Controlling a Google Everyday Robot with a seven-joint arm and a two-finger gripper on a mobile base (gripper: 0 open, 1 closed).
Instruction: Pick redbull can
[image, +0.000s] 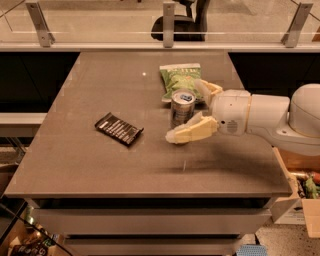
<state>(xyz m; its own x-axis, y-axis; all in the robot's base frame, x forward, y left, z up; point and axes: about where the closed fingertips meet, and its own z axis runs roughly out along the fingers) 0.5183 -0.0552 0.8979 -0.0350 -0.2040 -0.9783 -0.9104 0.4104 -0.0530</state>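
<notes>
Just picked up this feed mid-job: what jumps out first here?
First, the white arm reaches in from the right edge, its gripper set around the redbull can near the middle of the table, jaws open with one on either side. Just behind the can lies a green snack bag, and a flat black wrapper sits apart to the left.
</notes>
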